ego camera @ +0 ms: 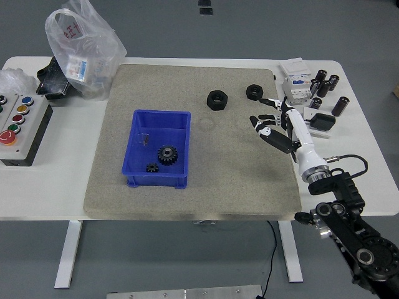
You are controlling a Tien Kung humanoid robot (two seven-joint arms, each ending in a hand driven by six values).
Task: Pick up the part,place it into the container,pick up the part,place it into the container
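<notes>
Over the right edge of the grey mat we hold our right hand with its fingers spread and nothing in it, just near of the black nut lying far right on the mat. Left of that nut sits a second black nut, both well apart from the blue container at the mat's left, where we see a large gear and a small gear side by side.
</notes>
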